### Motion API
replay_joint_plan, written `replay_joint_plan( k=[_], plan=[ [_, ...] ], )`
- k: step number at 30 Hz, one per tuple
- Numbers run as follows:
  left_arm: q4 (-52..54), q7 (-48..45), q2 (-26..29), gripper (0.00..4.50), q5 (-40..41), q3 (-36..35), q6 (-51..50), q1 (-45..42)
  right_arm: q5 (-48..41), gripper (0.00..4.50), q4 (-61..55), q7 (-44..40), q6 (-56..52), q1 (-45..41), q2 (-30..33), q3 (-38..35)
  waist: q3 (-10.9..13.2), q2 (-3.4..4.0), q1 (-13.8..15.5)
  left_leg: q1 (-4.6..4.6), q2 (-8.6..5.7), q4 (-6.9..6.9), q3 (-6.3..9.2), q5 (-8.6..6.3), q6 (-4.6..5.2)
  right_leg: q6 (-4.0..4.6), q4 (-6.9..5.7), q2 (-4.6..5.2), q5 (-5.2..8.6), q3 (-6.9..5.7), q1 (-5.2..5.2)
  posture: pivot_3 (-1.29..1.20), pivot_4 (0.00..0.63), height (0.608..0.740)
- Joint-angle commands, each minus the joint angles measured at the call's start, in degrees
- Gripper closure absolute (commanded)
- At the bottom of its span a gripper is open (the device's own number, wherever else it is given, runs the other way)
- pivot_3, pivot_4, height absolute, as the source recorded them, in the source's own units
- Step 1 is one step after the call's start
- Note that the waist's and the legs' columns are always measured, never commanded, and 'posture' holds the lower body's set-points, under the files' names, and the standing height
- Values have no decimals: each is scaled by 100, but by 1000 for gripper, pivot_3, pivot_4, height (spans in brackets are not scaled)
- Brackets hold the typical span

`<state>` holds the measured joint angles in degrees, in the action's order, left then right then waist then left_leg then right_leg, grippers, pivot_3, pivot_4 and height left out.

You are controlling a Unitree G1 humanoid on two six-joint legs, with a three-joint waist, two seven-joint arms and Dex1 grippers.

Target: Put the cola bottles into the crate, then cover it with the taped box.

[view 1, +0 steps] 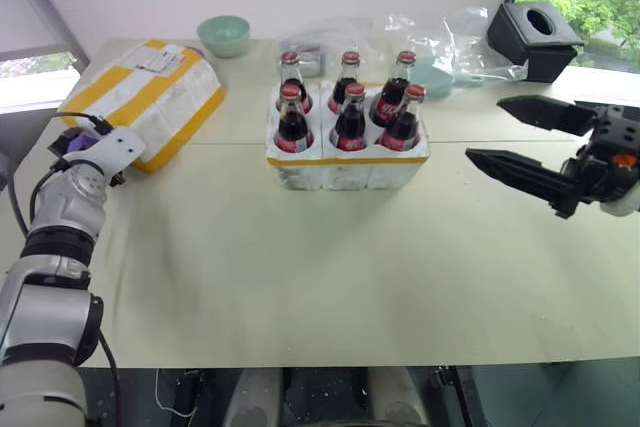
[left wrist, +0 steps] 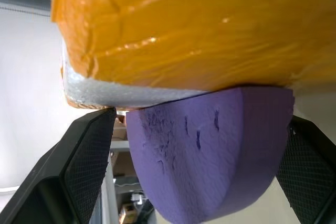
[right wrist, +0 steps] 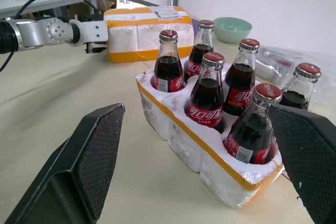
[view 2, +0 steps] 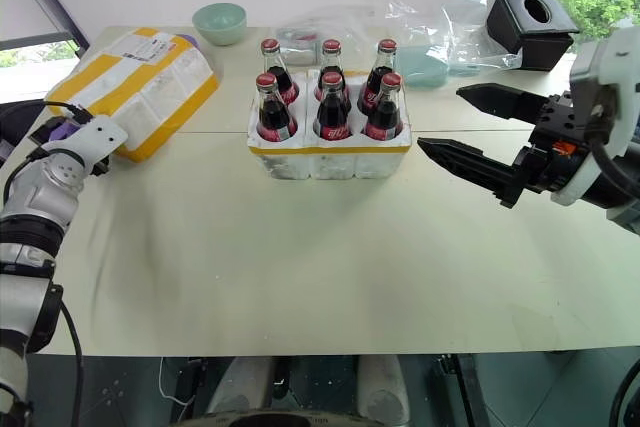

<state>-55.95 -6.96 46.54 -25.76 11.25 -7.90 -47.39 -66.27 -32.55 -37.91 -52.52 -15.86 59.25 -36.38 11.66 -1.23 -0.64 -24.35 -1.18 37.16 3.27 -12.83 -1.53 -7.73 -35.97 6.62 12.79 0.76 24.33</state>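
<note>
Up close, purple foam block under taped box [left wrist: 173,30], between open jaws.

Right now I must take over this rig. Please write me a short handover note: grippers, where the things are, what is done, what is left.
Left gripper: open, at the near edge of the taped box, holding nothing; a purple object lies under that edge.
Right gripper: open, empty, hovering right of the crate.
Done: all six cola bottles stand in the crate, mid-table.
Left: lift the taped box from the table's left side and set it over the crate.
</note>
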Motion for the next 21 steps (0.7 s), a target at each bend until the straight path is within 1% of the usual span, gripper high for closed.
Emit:
replay_joint_plan(
  k=[1, 3, 4, 5, 6, 7, 8, 10, 15, 21],
  plan=[
    [-105, 24, 94, 0, -17, -46, 33, -122, -41, 74, -98, 47, 210, 14, -17, -187, 0, 0, 3, 0, 0, 0, 0, 0, 0, 0, 0, 0, 0, 0, 0, 0, 150, 739],
    [-138, -18, 84, 552, 41, -85, 47, -118, -25, 0, -74, 63, 253, 32, -23, -184, 0, 0, 5, 0, 0, 0, 0, 0, 0, 0, 0, 0, 0, 0, 0, 0, 150, 739],
    [-156, -25, 81, 926, 56, -94, 58, -124, -14, 0, -61, 71, 271, 30, -25, -172, 0, -1, 5, 0, 0, 0, 0, 0, 0, 0, 0, 0, 0, 0, 0, 0, 150, 739],
    [-168, -21, 80, 1527, 69, -104, 61, -129, -11, 0, -52, 82, 288, 28, -30, -165, 0, -1, 6, 0, 0, 0, 0, 0, 0, 0, 0, 0, 0, 0, 0, 0, 150, 739],
    [-176, -14, 80, 1786, 78, -114, 57, -132, -11, 0, -47, 90, 303, 28, -34, -159, -1, -1, 6, 0, 0, 1, 0, 0, 0, 0, 0, 0, 0, 0, 0, 0, 150, 739],
    [-188, -9, 79, 2404, 77, -118, 55, -140, -8, 0, -40, 98, 322, 26, -37, -147, -1, -1, 7, 0, 0, 1, -1, 0, 0, 0, -1, 1, 0, 0, 0, 0, 150, 739],
    [-196, -2, 80, 2901, 76, -126, 43, -147, -5, 0, -36, 102, 340, 29, -38, -138, -1, -2, 7, 0, -1, 1, -1, 0, 0, 0, -2, 1, 0, 0, 0, 0, 150, 739],
    [-216, 3, 86, 3684, 53, -124, 15, -170, 1, 0, -27, 108, 373, 26, -44, -114, -3, 0, 13, 2, -1, 1, -1, 0, 0, 0, -3, 2, 0, 0, 0, 0, 150, 739],
    [-233, -21, 129, 3684, 31, -113, 19, -230, 18, 0, -16, 117, 452, 37, -60, -64, -5, -3, 13, 2, -3, 2, -2, 0, 0, 0, -3, 4, 0, 1, -1, 0, 150, 739],
    [-117, -39, 365, 3684, 60, -210, 216, -472, -132, 0, 161, -28, 301, 186, 32, -197, -5, -9, 16, 1, -3, 3, -1, 0, 0, 0, -4, 4, 0, 0, -1, 0, 150, 739]
  ],
)
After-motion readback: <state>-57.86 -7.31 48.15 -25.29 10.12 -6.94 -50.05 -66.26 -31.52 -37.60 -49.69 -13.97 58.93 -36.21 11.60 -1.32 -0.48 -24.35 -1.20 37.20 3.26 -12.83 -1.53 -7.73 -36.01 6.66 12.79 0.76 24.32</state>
